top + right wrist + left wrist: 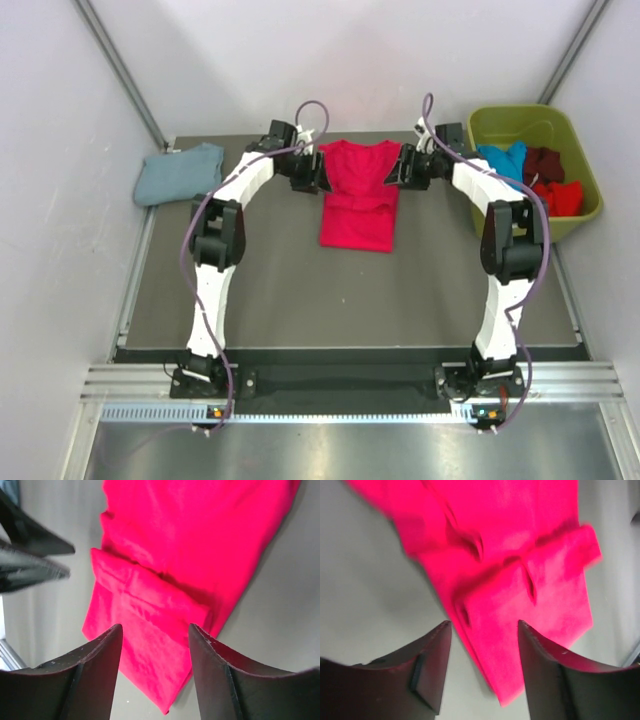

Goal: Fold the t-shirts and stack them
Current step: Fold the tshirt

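Note:
A crimson-red t-shirt (358,195) lies on the dark table at the far middle, its sides and sleeves folded inward into a long strip. It fills the left wrist view (520,580) and the right wrist view (185,565). My left gripper (312,172) hovers open at the shirt's upper left corner (482,630), holding nothing. My right gripper (405,168) hovers open at the upper right corner (154,632), holding nothing. A dusty blue-grey t-shirt (178,174) lies folded at the far left.
An olive-green bin (580,160) at the far right holds bright blue (503,160), maroon (545,162) and red (560,197) t-shirts. Grey walls enclose the table on three sides. The left gripper's fingers (30,555) show in the right wrist view.

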Robot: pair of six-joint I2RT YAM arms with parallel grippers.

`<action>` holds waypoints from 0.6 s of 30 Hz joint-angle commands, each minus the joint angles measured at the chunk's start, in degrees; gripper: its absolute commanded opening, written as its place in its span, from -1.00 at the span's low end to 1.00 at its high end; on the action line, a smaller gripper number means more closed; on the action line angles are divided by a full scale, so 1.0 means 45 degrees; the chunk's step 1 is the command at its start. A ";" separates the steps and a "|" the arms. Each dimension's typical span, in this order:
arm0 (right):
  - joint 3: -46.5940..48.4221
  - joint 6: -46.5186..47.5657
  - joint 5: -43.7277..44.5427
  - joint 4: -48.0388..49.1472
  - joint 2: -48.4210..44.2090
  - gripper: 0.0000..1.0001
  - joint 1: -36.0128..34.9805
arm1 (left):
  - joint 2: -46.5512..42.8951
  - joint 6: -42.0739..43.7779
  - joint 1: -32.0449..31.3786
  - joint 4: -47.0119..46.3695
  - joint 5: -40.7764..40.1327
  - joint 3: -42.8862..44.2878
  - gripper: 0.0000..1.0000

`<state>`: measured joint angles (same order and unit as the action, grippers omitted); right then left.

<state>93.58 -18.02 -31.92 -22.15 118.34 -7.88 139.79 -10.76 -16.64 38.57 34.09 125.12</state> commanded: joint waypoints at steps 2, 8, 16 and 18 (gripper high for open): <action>-0.0208 0.0413 -0.0308 -0.0117 -0.1551 0.12 -0.0338 | -0.3444 0.0459 0.0164 -0.1167 0.1076 -0.2814 0.32; -0.1615 -0.0624 -0.1382 0.0585 -0.1046 0.12 -0.1334 | -0.3759 0.0186 -0.0148 -0.0270 0.2503 -0.3993 0.62; -0.1228 -0.1289 -0.1618 0.1076 0.0710 0.12 -0.2292 | -0.3253 -0.0615 -0.0383 -0.0973 0.2582 -0.5187 0.97; -0.0779 -0.1172 -0.1501 0.0920 0.0966 0.12 -0.2273 | -0.2921 -0.0713 -0.0383 -0.1011 0.2679 -0.5168 0.97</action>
<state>85.69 -22.87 -38.20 -19.64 121.19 -18.59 125.23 -12.67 -18.55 36.95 44.12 102.10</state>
